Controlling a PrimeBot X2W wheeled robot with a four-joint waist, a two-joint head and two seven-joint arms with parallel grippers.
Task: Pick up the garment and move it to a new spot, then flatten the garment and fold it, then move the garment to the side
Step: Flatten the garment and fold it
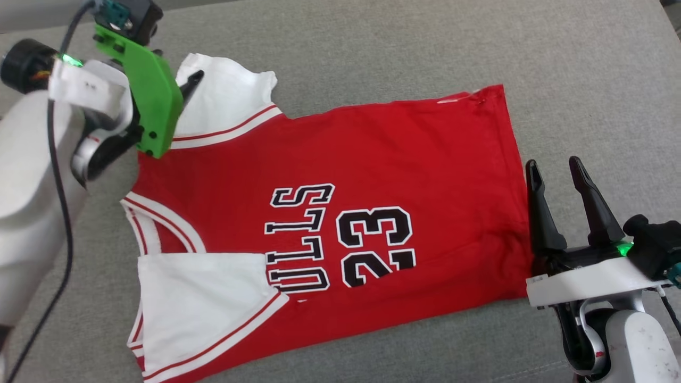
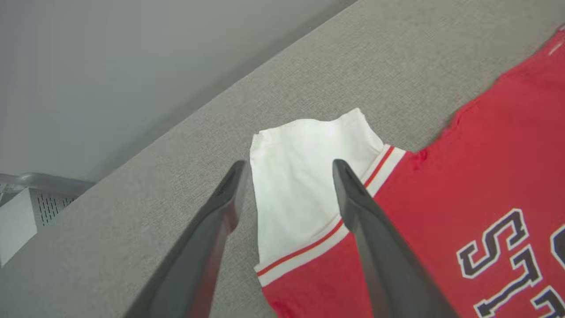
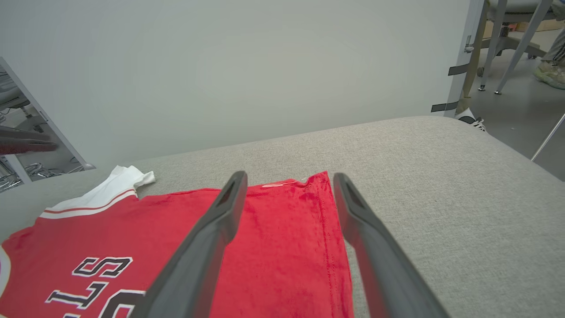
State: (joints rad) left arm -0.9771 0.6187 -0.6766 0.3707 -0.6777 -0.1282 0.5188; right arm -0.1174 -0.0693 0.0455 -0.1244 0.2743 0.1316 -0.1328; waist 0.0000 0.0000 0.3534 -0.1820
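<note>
Upper left of frame: pale grey-white forearm shell (image 1: 21, 186), black cable (image 1: 64, 207) running down it, bright green plastic bracket (image 1: 154, 101) with dark screw heads, black camera block (image 1: 135, 18) with teal connector (image 1: 113, 13), green light (image 1: 72, 59). Lower right: right gripper (image 1: 554, 162), two long matte-black tapered fingers (image 1: 593, 205) on a flat white plate (image 1: 585, 279), second green light (image 1: 622, 248), silver ring (image 1: 589, 340) with a red mark. Left gripper (image 2: 288, 164) in the left wrist view: same dark fingers (image 2: 375, 247), slotted near the tips.

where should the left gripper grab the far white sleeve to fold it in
Probably its outer cuff edge, coming down from above. The far white sleeve lies flat and spread, cuff pointing away from the red body of the garment, and the open fingers of the left gripper straddle it.
</note>
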